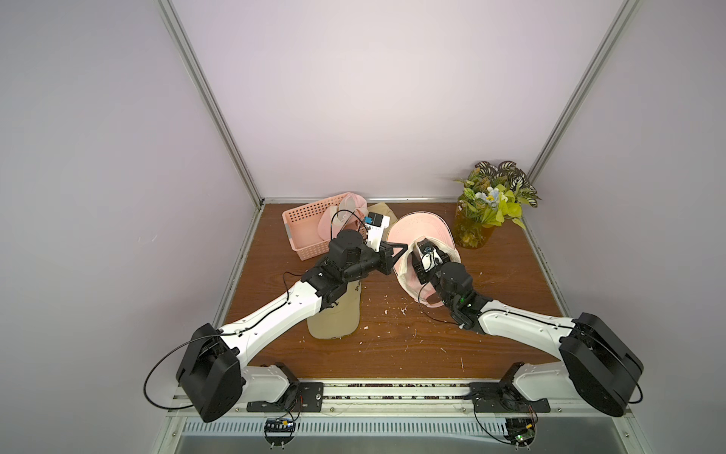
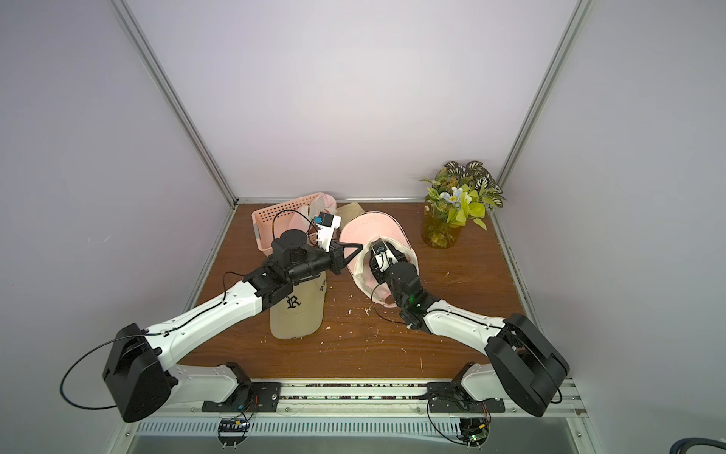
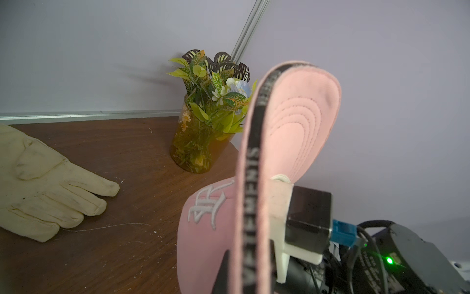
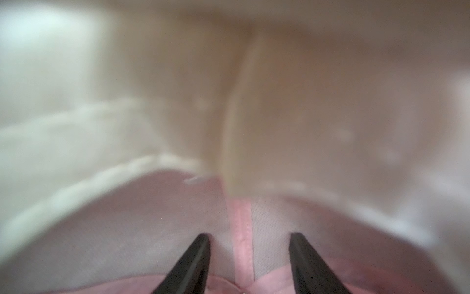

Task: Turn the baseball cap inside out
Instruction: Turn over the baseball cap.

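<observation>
The pink baseball cap (image 1: 416, 228) is held in the air on its side over mid-table, its opening towards the arms and its brim up at the back. My left gripper (image 1: 402, 248) is shut on the cap's rim. In the left wrist view its dark fingers (image 3: 223, 267) pinch the black lettered band (image 3: 251, 178), beside the crown's white logo (image 3: 206, 203). My right arm reaches into the crown, and its fingertips are hidden in both top views. In the right wrist view the right gripper (image 4: 250, 236) is open inside the cap, one finger on each side of a pink seam (image 4: 241, 229) on the lining.
A beige cap (image 1: 338, 314) lies under the left arm. The pink basket (image 1: 302, 224) at the back left holds another pink cap. A vase of plants (image 1: 475, 228) stands at the back right. A cream glove (image 3: 45, 188) lies near the back wall. White crumbs dot the wooden table (image 1: 393, 346).
</observation>
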You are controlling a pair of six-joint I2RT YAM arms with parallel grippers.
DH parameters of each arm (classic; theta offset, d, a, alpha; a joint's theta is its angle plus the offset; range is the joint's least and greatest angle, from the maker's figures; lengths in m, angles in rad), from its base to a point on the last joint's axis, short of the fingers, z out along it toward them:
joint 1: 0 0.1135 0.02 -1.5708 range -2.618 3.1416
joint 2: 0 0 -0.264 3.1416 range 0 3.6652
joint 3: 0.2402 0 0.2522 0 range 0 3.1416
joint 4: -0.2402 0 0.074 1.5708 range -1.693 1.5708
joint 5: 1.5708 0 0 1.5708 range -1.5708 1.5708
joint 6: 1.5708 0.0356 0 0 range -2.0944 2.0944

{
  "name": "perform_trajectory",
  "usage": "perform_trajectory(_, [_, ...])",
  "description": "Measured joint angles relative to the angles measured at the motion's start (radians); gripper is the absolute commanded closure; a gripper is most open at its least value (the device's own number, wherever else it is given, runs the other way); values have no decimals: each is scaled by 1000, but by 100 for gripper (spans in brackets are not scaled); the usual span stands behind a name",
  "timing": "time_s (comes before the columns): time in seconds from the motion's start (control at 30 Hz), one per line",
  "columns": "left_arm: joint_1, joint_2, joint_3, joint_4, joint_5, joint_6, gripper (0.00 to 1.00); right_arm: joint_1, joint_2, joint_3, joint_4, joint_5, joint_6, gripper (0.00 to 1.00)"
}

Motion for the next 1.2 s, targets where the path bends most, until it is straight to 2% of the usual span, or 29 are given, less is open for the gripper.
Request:
perform_trajectory(0.13, [0,0,0,-10,-32,18,98,-12,-34,-19,-79,-65,16,39])
perform_trajectory(0.33, [0,6,0,-3,-32,40,98,-22,-77,-2,-301,-286,7,39])
perform_trajectory(0.47, [0,26,1,-5,-29,42,98,-22,-77,21,-409,-372,4,39])
perform_trajectory(0.6, [0,32,2,-6,-35,45,98,-21,-77,26,-489,-381,1,39])
perform_trajectory(0.9, [0,32,2,-12,-76,63,98,-21,-76,93,-626,-278,9,42])
perform_trajectory(1.07, [0,35,2,-3,-76,63,98,-21,-102,85,-576,-305,34,42])
perform_trajectory(1.2, [0,53,2,13,-61,51,98,-19,-172,58,-467,-291,69,44])
